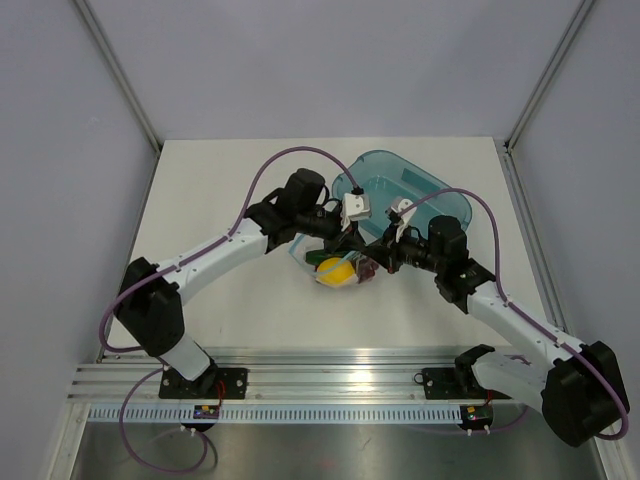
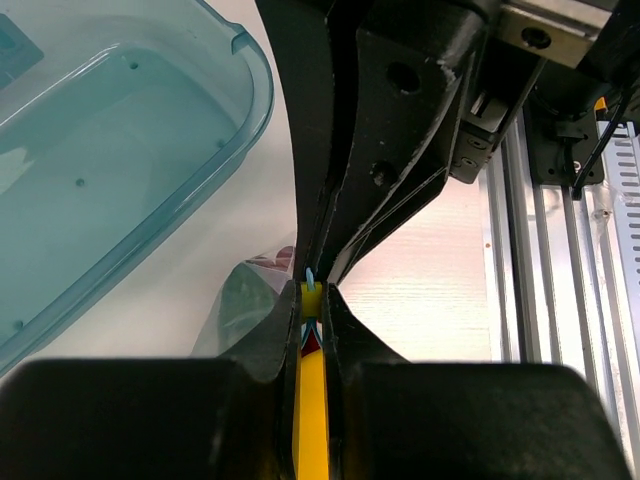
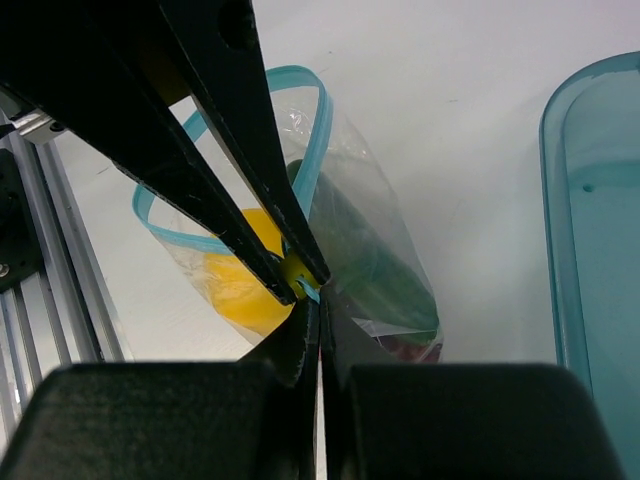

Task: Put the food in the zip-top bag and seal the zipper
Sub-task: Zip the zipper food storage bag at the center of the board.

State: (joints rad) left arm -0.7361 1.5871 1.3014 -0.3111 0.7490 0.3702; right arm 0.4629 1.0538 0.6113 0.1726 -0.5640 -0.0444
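Observation:
The clear zip-top bag (image 1: pixel 340 268) hangs over the white table just in front of the teal tray. Inside it I see the yellow lemon (image 3: pixel 230 290), the dark green cucumber (image 3: pixel 375 265) and a bit of the dark red grapes (image 3: pixel 410 350). The light blue zipper (image 3: pixel 190 243) stands open in a loop at the bag's mouth. My left gripper (image 1: pixel 343 245) and my right gripper (image 1: pixel 368 256) meet tip to tip at one end of the zipper. Each is shut on the blue strip: left (image 2: pixel 313 288), right (image 3: pixel 320 300).
The teal translucent tray (image 1: pixel 420 195) stands behind and to the right of the bag, close to both wrists; its rim also shows in the left wrist view (image 2: pixel 245 110). The aluminium rail (image 1: pixel 330 385) runs along the near edge of the table.

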